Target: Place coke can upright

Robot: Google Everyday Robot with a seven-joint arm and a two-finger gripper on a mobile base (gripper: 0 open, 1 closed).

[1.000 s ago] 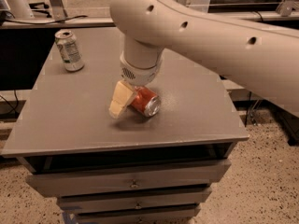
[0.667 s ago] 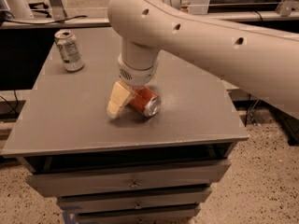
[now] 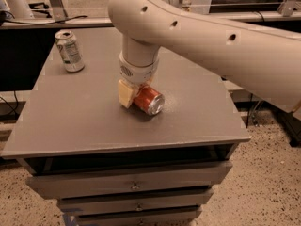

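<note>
The red coke can [image 3: 151, 100] lies on its side near the middle of the grey table top [image 3: 84, 121], its silver end facing front right. My gripper [image 3: 138, 96] comes down from the large white arm [image 3: 197, 27] and sits right over the can's rear end, touching it. The back half of the can is hidden under the gripper.
A silver-white can with green markings [image 3: 69, 51] stands upright at the table's back left corner. The table is a cabinet with drawers [image 3: 134, 185] below its front edge. Dark benches and cables stand behind it, and speckled floor lies to the right.
The arm and gripper have shifted slightly over the coke can. The can still lies on its side in the same spot.
</note>
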